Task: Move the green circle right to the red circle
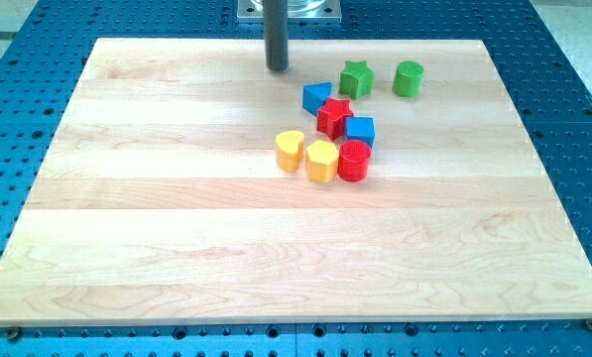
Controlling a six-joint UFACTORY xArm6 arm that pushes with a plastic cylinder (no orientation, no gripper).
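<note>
The green circle [408,78] stands near the view's top right of the wooden board [177,248], with a green star [355,78] just to its left. The red circle [354,161] sits lower, at the bottom right of a tight cluster, well below and left of the green circle. My tip [278,67] is near the board's top edge, left of the green star and far left of the green circle, touching no block.
The cluster holds a blue triangle [316,97], a red star [334,117], a blue cube [360,130], a yellow heart-like block [321,160] and a yellow rounded block [290,150]. A blue perforated table surrounds the board.
</note>
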